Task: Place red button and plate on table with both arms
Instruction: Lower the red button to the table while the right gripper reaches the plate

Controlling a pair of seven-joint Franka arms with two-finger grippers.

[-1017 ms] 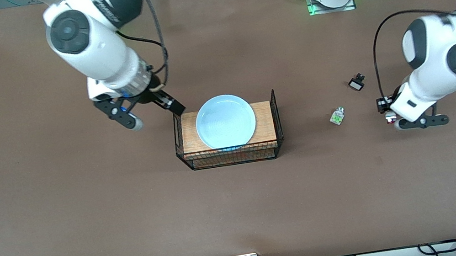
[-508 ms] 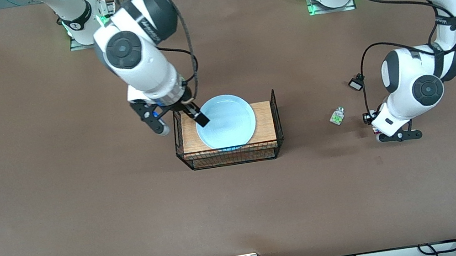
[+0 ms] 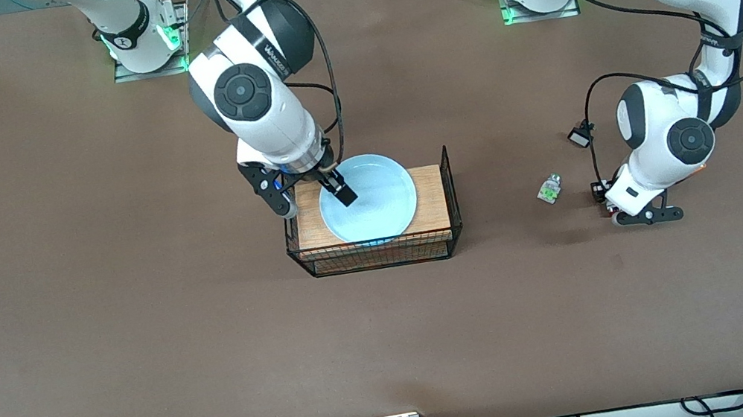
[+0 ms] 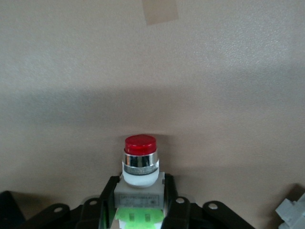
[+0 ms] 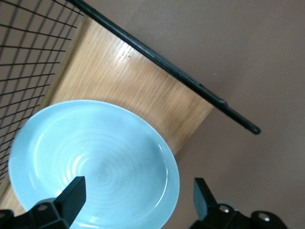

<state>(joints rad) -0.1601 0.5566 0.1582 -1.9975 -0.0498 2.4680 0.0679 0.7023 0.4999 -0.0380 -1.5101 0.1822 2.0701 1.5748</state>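
While the plate [image 3: 368, 198] lies flat on the wooden board [image 3: 428, 187] in the wire basket [image 3: 379, 252], its rim sits between the spread fingers of the right gripper [image 3: 313, 199]. Bare table [image 3: 137, 338] surrounds the basket. Toward the left arm's end, the left gripper [image 3: 624, 204] pinches the red button [image 4: 139, 162], cap pointing away from the fingers, green block half hidden.

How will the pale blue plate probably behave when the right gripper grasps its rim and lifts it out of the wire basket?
The plate looks smooth and glossy, so it may slip between the fingers of the right gripper. It seems rigid and should not bend. A grip on one edge would probably let the shallow, wide plate tilt downward. It could also knock the wire basket.
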